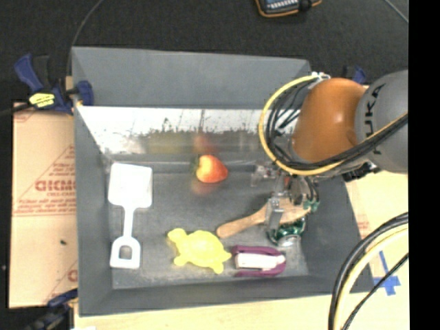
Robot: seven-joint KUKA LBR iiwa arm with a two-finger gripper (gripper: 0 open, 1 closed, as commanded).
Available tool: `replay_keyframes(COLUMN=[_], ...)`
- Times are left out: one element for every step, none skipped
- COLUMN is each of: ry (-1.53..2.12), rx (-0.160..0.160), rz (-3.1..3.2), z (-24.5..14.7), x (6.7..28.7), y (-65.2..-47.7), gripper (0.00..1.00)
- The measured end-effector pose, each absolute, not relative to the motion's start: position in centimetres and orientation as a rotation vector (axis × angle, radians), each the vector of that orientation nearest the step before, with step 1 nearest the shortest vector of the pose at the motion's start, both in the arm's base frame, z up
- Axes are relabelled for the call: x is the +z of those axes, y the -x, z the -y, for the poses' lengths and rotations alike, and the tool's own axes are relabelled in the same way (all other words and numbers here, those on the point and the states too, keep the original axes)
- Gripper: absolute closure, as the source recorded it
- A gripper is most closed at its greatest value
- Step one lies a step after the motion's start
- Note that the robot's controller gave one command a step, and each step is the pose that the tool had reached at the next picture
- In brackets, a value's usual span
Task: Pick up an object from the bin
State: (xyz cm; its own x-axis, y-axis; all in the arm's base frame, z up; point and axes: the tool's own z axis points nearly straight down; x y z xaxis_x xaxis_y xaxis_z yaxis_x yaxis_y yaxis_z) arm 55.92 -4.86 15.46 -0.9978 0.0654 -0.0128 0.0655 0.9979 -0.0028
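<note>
In the camera view, the grey metal bin (pixel 93 184) is seen to hold a handful of scattered things. A white toy shovel (pixel 130 186) is laid along the left side, with its blade toward the back wall and its looped handle toward the front. A red and yellow apple-like fruit (pixel 211 169) is set near the back wall, about mid-width and well apart from the rest. A yellow turtle-shaped toy (pixel 199 248) is placed near the front wall, and a purple and white clip-like thing (pixel 258 260) is laid just beside it to the right.

The gripper (pixel 278 215) is lowered into the right part of the bin, under the arm's orange cover (pixel 326 119) and its looped cables. A tan wooden utensil (pixel 240 223) is laid slantwise between the turtle toy and the gripper, and its right end is met by the gripper; a tan patch is also seen just to the gripper's right. A small green and dark thing (pixel 285 234) is found directly in front of the gripper, touching or nearly touching it, just behind the purple and white thing.

Whether the gripper is parted or clenched on the utensil cannot be told.
</note>
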Motion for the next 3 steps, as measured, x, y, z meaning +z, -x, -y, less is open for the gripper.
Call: replay_keyframes(ry=[0.042,0.103,0.019], rx=[-0.005,-0.01,-0.002], rz=[-3.126,-3.126,-3.121], z=[4.1,7.7,6.9], x=[12.3,9.6,9.2], y=[-57.2,-56.5,-58.5], gripper=[0.0,0.0,0.0])
